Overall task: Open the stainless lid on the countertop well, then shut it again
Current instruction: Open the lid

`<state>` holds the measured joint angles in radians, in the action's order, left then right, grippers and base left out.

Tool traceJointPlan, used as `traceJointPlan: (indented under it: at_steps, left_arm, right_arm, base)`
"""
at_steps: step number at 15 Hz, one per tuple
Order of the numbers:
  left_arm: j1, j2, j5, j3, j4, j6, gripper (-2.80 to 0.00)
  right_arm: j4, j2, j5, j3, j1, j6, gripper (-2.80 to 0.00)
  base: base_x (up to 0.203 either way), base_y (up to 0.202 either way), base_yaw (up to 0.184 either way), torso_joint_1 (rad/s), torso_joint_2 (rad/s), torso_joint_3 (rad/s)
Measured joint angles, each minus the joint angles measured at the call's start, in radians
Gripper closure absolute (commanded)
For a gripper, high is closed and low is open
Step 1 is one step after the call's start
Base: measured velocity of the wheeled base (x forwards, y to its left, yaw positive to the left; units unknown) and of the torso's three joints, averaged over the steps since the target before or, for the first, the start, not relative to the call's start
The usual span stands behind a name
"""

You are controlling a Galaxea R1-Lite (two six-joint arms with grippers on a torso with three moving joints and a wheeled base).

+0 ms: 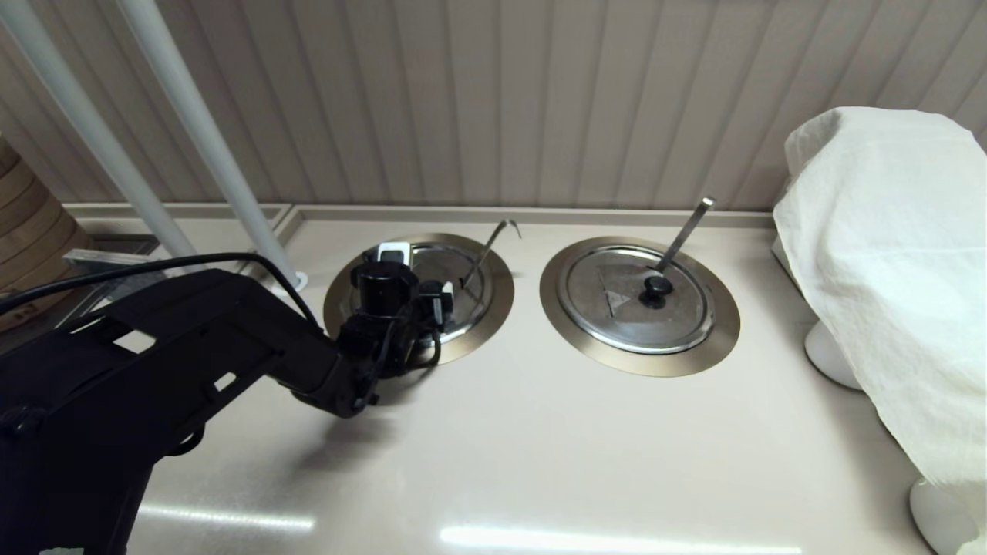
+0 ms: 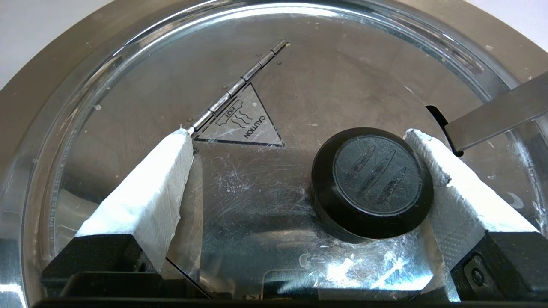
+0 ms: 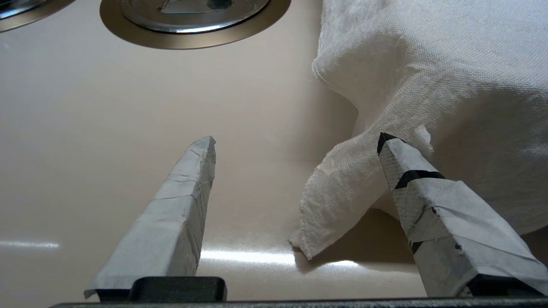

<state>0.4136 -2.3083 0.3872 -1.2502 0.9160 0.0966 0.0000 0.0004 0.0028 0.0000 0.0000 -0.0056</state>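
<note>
Stainless lid (image 2: 274, 141) — shiny, scuffed, black-knobbed

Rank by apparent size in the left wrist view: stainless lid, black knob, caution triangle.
1. stainless lid, nearly fills the view.
2. black knob.
3. caution triangle, somewhat smaller; the knob stands nearer the camera, so this gap is less sure.

A glossy beige desk (image 1: 540, 462) reflects bright light streaks along its near edge. Behind it stands a ribbed beige wall (image 1: 493, 92); two white poles (image 1: 193, 123) lean far left.
</note>
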Motion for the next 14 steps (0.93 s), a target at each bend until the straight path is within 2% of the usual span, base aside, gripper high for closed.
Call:
traceJointPlan:
  at_steps: [3, 14]
  left_arm:
    - [-0.001, -0.002, -0.001, 0.003, 0.046, -0.019, -2.80]
    - [-0.023, 0.030, -0.004, -0.002, 0.056, -0.016, -2.80]
  right_arm:
    - [0.000, 0.000, 0.000, 0.000, 0.000, 0.000, -2.80]
    - [0.000, 0.000, 0.000, 0.000, 0.000, 0.000, -2.80]
  base:
    - [0.000, 0.000, 0.000, 0.000, 0.00, 0.000]
    - [0.000, 0.000, 0.000, 0.000, 0.00, 0.000]
